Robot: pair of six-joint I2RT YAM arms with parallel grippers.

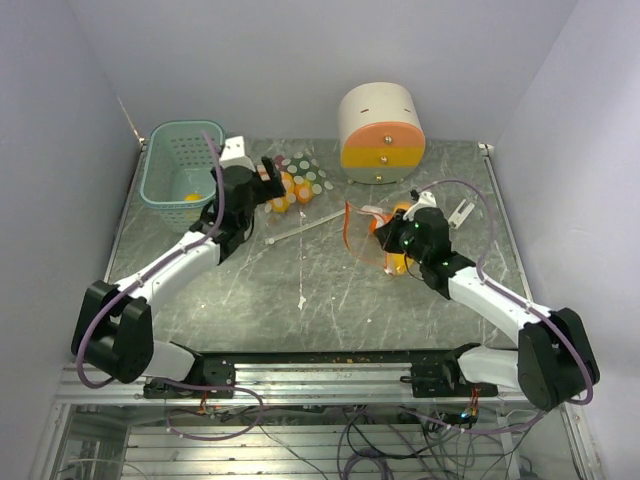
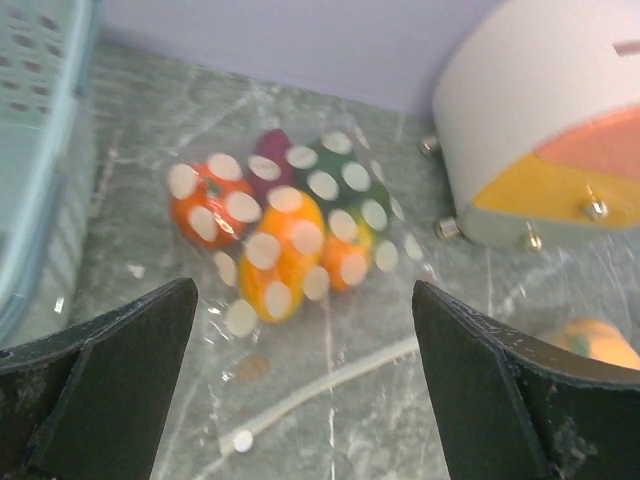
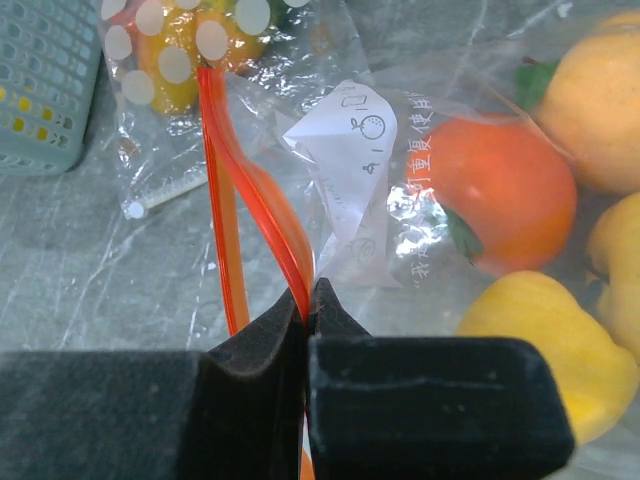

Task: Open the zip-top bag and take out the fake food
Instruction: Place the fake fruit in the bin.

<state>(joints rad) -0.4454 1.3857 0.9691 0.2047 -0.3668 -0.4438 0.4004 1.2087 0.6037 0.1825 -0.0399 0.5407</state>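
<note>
The right tool (image 3: pixel 308 300) is clenching the orange zip strip (image 3: pixel 222 200) of the zip-top bag (image 3: pixel 450 90); the fake food (image 3: pixel 495 190) is lying inside it, not yet removed. The left tool (image 2: pixel 300 300) is hovering released over a dotted bag (image 2: pixel 290 230).

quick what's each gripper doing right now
Left gripper: open, holding nothing.
Right gripper: shut on the zip-top bag, at its orange zip strip.

Robot lab cell. Plain pale walls (image 1: pixel 300 50) close in beyond my left tool (image 2: pixel 303 300) and right tool (image 3: pixel 308 310); marbled table (image 1: pixel 330 300) beneath them; my arm bases (image 1: pixel 190 378) bolted on aluminium rail (image 1: pixel 320 375) behind, loose cables (image 1: pixel 370 435) under it.
</note>
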